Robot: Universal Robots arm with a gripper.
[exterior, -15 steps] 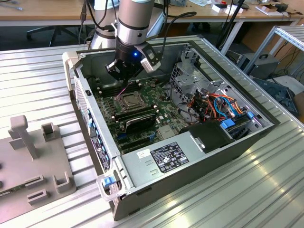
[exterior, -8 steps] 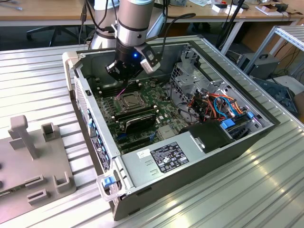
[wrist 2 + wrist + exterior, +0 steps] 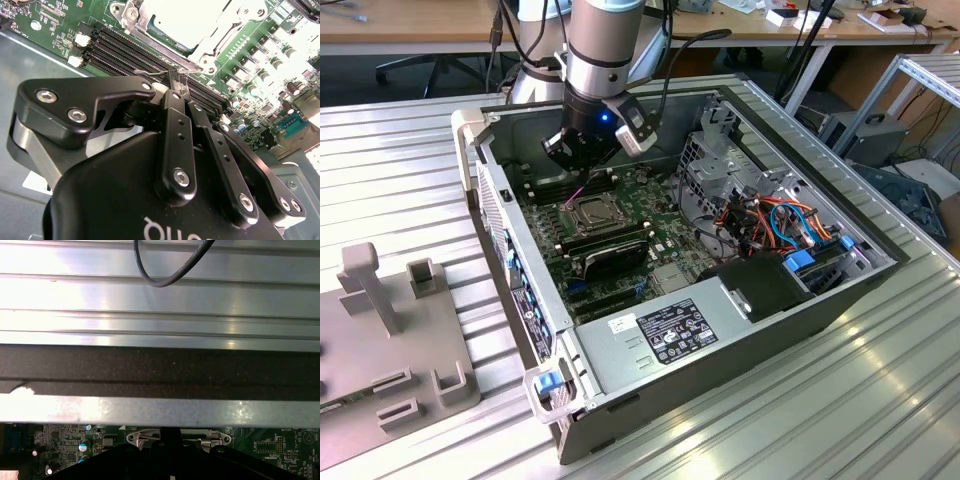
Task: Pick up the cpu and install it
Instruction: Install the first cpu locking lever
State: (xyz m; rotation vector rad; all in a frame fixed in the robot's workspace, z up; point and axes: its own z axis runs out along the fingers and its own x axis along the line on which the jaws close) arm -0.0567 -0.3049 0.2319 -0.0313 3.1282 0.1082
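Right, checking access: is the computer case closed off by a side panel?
No: in the exterior view the computer case lies open, its motherboard exposed, with the gripper reaching down inside.

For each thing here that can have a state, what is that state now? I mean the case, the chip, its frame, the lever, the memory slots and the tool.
computer case: side open, inside exposed.
tool: shut, low over the open case.
wire lever: raised at an angle, right at the tool's tips.
metal frame: seems folded down.
cpu: seated inside the metal frame.
memory slots: empty.
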